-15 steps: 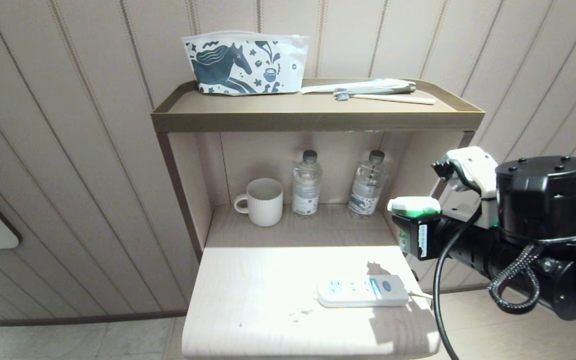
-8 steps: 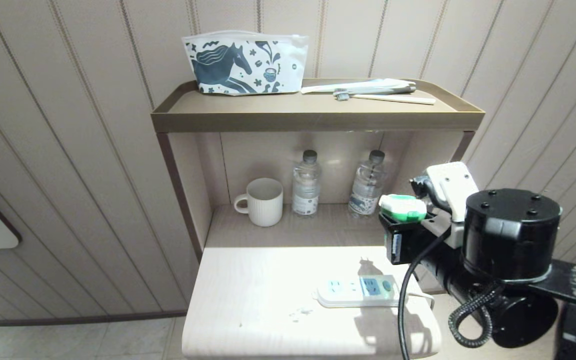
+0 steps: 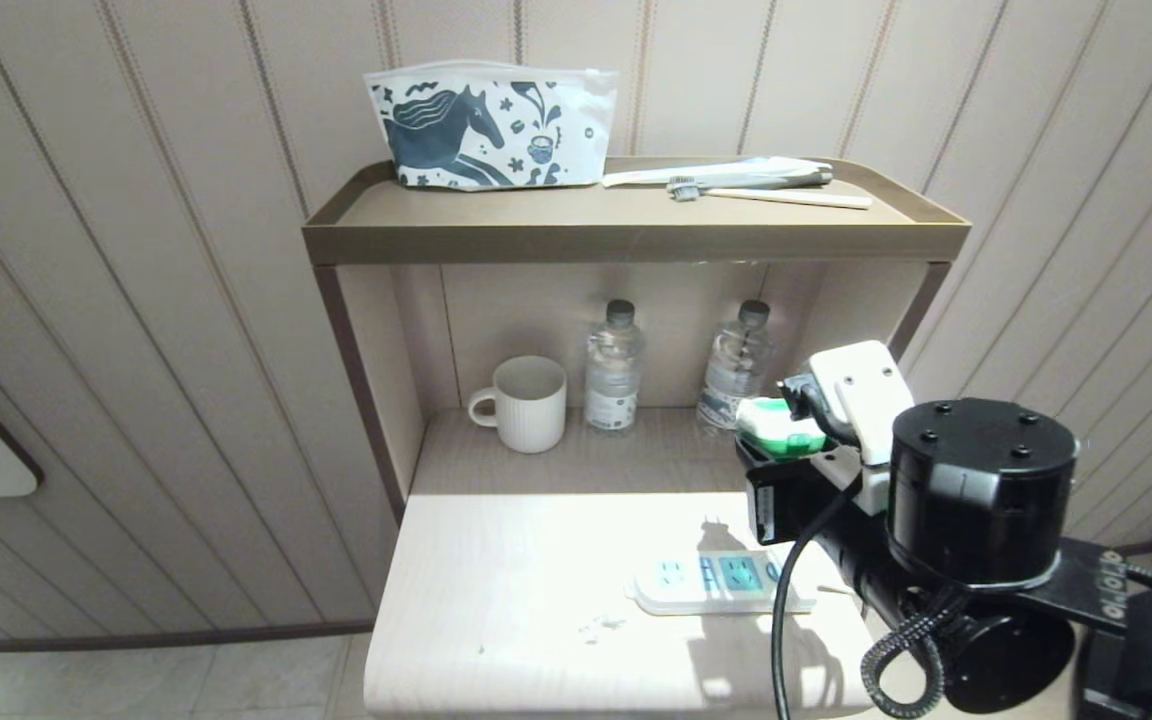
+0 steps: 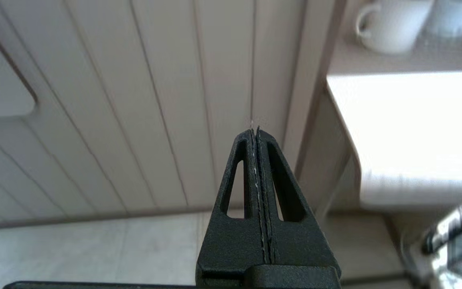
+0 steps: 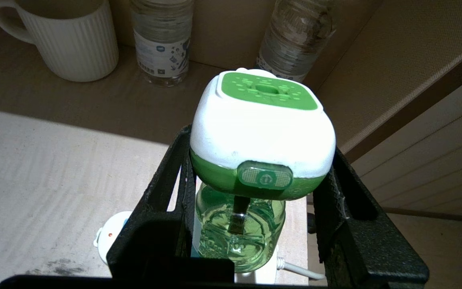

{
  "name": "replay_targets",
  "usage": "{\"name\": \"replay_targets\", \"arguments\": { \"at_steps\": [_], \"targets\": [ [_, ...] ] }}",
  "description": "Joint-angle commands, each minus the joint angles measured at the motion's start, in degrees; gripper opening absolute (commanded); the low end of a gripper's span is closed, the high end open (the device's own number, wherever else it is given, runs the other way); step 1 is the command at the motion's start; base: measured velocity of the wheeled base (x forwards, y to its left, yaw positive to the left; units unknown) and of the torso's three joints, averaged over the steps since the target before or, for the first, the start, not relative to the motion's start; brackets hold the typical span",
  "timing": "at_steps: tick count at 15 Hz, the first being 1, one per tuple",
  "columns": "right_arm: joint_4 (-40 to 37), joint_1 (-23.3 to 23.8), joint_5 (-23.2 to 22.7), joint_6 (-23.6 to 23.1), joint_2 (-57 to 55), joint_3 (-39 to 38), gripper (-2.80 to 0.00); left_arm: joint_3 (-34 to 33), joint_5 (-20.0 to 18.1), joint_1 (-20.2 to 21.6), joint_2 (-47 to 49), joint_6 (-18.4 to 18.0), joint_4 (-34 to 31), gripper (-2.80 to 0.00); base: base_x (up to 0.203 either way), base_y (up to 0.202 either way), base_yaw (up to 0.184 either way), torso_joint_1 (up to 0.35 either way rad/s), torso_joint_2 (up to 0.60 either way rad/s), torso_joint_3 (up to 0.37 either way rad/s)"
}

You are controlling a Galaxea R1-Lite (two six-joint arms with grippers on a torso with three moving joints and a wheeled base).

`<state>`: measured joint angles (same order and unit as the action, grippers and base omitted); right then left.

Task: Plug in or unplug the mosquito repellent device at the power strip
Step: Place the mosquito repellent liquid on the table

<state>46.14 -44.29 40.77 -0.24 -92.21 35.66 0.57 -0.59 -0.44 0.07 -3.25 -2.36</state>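
Observation:
The mosquito repellent device, white and green head over a translucent green bottle, is held in the air by my right gripper. In the right wrist view the black fingers press both sides of the device, so the right gripper is shut on it. The white power strip lies flat on the table below and slightly left of the device, its right end hidden behind my arm; part of it shows under the bottle. My left gripper is shut and empty, off to the table's left side.
A white ribbed mug and two clear water bottles stand in the shelf recess behind the table. On the top shelf lie a horse-print pouch and a toothbrush.
My right arm has carried the device leftward and a little lower, from beside the table's right edge to above the strip's right end. The left gripper stays shut.

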Motion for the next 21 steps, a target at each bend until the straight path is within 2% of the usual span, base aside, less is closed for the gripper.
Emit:
{"name": "replay_targets", "arguments": {
  "at_steps": [1, 3, 8, 17, 21],
  "targets": [
    [0.34, -0.02, 0.19, 0.45, -0.61, -1.23, -2.8, -0.42, -0.3, 0.0, 0.12, -0.55, -0.25, -2.8, 0.0, 0.0, 0.0, 0.0, 0.0, 0.0],
    [0.35, -0.01, 0.02, 0.42, -0.07, -1.56, -2.8, -0.57, 0.24, 0.0, 0.1, 1.14, 0.69, -2.8, 0.0, 0.0, 0.0, 0.0, 0.0, 0.0],
    [0.0, -0.01, -0.51, -0.88, 2.99, -1.2, -2.8, -0.57, -0.11, 0.0, 0.01, 0.96, 0.86, -2.8, 0.0, 0.0, 0.0, 0.0, 0.0, 0.0],
    [0.44, -0.1, -0.07, 0.08, 3.27, -4.21, -2.8, -0.57, -0.11, 0.0, 0.01, 0.96, 0.86, -2.8, 0.0, 0.0, 0.0, 0.0, 0.0, 0.0],
    [7.84, -0.53, 0.82, -1.01, 3.09, -5.6, -2.8, -0.57, -0.11, 0.0, 0.01, 0.96, 0.86, -2.8, 0.0, 0.0, 0.0, -0.014, 0.03, 0.021]
  ]
}}
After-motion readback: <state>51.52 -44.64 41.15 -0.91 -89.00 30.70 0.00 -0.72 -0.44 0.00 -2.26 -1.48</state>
